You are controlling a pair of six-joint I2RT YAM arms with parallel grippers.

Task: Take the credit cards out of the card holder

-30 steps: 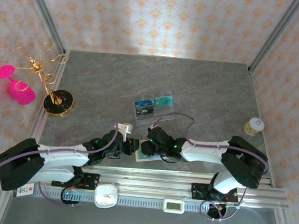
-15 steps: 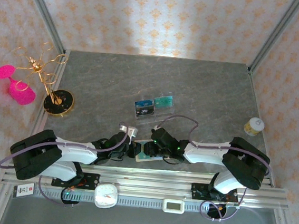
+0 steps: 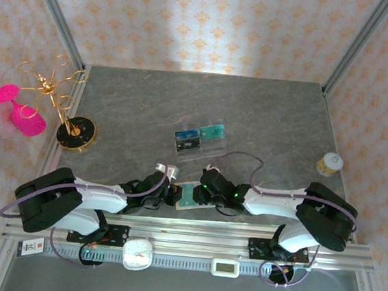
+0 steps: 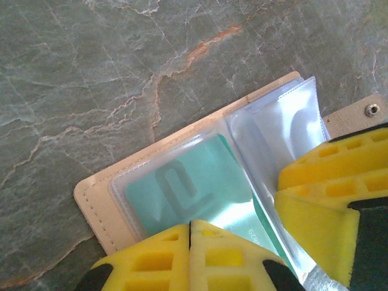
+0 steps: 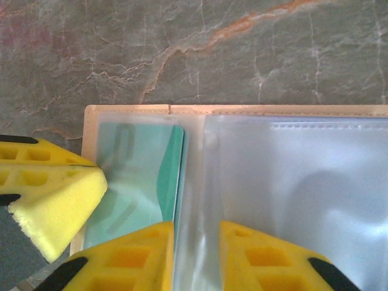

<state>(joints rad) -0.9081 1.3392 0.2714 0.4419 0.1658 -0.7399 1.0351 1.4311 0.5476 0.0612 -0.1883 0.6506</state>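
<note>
The tan card holder [image 3: 187, 195] lies open near the table's front edge, its stitched rim [image 5: 242, 110] and snap tab [image 4: 371, 110] showing. A teal credit card [image 4: 200, 188] sits in a clear sleeve on its left half [image 5: 145, 170]. My left gripper [image 3: 171, 193] is shut, fingertips together [image 4: 191, 227] and pressing on that sleeve over the card. My right gripper [image 3: 200, 193] comes in from the right. Its jaws stand a narrow gap apart [image 5: 197, 242] astride the raised clear sleeve at the fold. The right-hand sleeves look empty.
A clear plastic tray [image 3: 200, 139] with a dark blue card and a teal card stands behind the holder. A gold wire stand [image 3: 72, 130] and a pink watering can are at far left, a small jar [image 3: 329, 163] at right. A timer and a clock sit on the front rail.
My left arm moved down to the card holder and its gripper shut onto the teal card's sleeve. The right gripper shifted slightly right over the holder and its jaws narrowed.
</note>
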